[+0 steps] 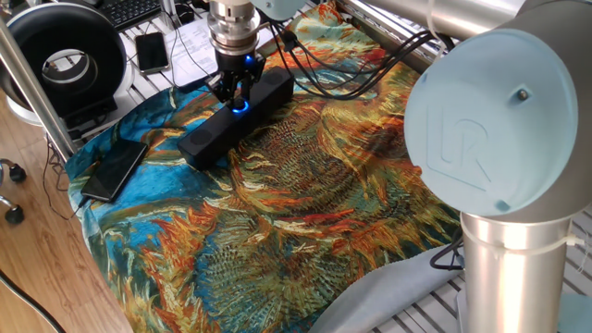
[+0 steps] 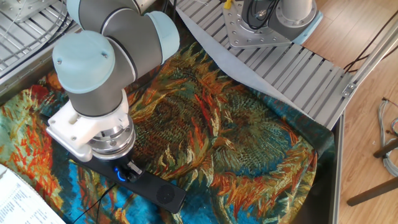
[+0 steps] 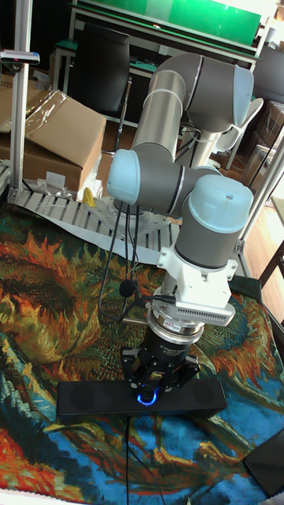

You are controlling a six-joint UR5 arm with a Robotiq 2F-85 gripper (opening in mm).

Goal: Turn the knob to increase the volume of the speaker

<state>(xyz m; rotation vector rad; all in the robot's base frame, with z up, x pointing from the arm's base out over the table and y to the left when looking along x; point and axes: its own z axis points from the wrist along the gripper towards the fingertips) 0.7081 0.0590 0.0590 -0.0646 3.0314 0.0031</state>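
Observation:
The speaker is a long black bar lying on the sunflower-print cloth, also visible in the other fixed view and the tall fixed view. Its knob glows blue near the middle of the bar. My gripper points straight down onto the knob, its black fingers closed around it. The dial itself shows between the fingers, inside the blue ring.
A flat black phone lies on the cloth left of the speaker. A round black-and-white ring device and a second phone sit beyond the cloth. Cables trail behind the speaker. My arm's large joint fills the right foreground.

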